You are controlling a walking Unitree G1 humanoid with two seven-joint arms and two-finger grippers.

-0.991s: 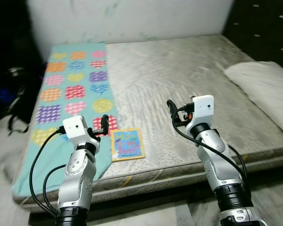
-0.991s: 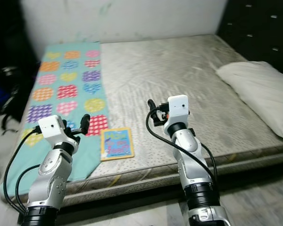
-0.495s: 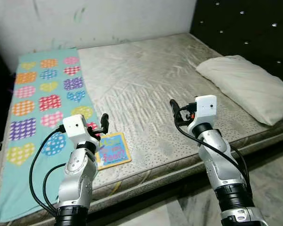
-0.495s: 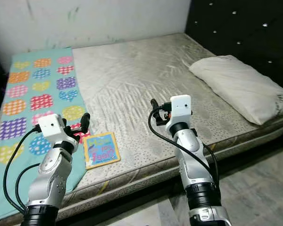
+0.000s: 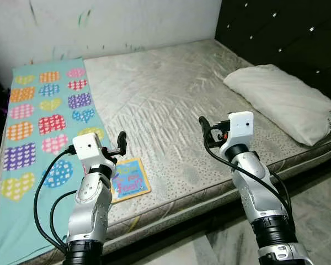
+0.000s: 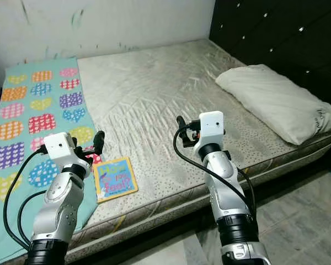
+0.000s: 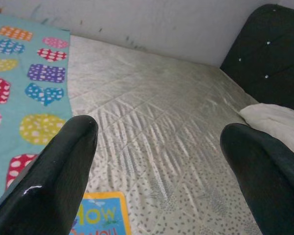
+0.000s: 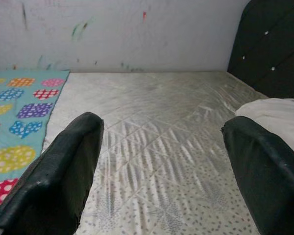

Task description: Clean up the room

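Both arms are raised before the robot, forearms upright. The left gripper (image 7: 157,156) and right gripper (image 8: 161,161) hover over the near edge of the bed, fingers spread wide and holding nothing. A flat, square children's book (image 5: 128,180) with a yellow border lies on the quilted, speckled grey mattress (image 5: 171,105), just beside the left gripper and touching the teal heart-patterned blanket (image 5: 38,121). A soft white pillow (image 5: 281,102) rests by the black tufted headboard (image 5: 287,33). Since a second ago the camera has swung right, bringing more of the headboard into view.

Head pair looks down; wrist cameras share the mattress (image 5: 171,105)
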